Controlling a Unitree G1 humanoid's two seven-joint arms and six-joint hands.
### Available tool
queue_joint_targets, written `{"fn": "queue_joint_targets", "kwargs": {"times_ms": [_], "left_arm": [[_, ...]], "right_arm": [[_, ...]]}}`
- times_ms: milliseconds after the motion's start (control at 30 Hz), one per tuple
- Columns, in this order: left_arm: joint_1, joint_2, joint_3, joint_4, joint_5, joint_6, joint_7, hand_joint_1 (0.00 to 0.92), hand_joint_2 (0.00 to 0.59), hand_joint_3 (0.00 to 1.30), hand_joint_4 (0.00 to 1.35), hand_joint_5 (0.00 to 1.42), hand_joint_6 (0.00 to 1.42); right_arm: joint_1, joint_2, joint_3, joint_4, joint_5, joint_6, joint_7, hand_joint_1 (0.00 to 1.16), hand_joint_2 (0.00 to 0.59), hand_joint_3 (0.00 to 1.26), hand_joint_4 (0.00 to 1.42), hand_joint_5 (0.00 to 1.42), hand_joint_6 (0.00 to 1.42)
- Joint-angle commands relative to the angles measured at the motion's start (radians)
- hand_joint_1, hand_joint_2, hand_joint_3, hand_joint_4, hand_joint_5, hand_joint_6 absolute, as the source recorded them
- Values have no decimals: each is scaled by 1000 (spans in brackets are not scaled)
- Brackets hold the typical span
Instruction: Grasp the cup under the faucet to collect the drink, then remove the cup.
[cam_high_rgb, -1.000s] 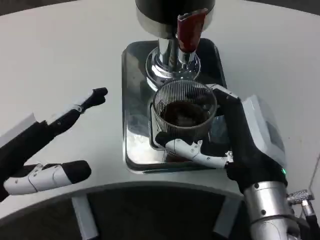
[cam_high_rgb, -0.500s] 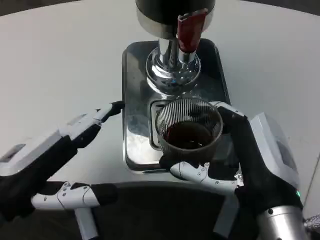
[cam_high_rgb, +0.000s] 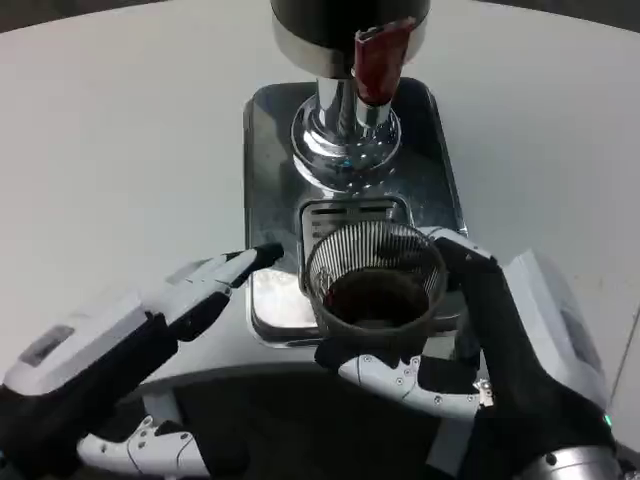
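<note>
Pulled nearer, the ribbed clear glass cup (cam_high_rgb: 375, 285) of dark drink sits clamped in the right hand (cam_high_rgb: 480, 340), off the polished steel tray (cam_high_rgb: 268, 150), the left hand (cam_high_rgb: 150, 330) spread empty beside it.

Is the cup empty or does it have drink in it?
It has drink in it: dark liquid shows inside the ribbed cup, which the right hand holds upright.

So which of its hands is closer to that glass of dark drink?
The right hand: it grips the cup, fingers wrapped around its near and right sides. The left hand is off to the cup's left, fingertips pointing toward it without touching.
</note>
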Motion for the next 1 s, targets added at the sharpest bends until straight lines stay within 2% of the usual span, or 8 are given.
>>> {"fn": "queue_joint_targets", "kwargs": {"times_ms": [33, 267, 600, 1000], "left_arm": [[61, -3, -12, -30, -6, -16, 11, 0, 2, 0, 0, 0, 0], [97, -23, -7, -100, 51, 33, 52, 0, 11, 0, 0, 0, 0], [110, -47, -13, -200, 178, 149, 109, 12, 25, 0, 0, 0, 0], [170, -66, -24, -317, 285, 254, 139, 45, 29, 0, 0, 0, 0]], "right_arm": [[28, -5, 34, -67, -13, -56, 16, 1028, 156, 977, 1125, 1149, 1289], [69, -7, 62, -99, -34, -71, 41, 1028, 156, 977, 1125, 1149, 1306], [128, -9, 98, -144, -54, -87, 77, 1028, 155, 977, 1125, 1149, 1309], [198, -32, 107, -190, -55, -106, 99, 1028, 153, 977, 1125, 1149, 1310]]}}
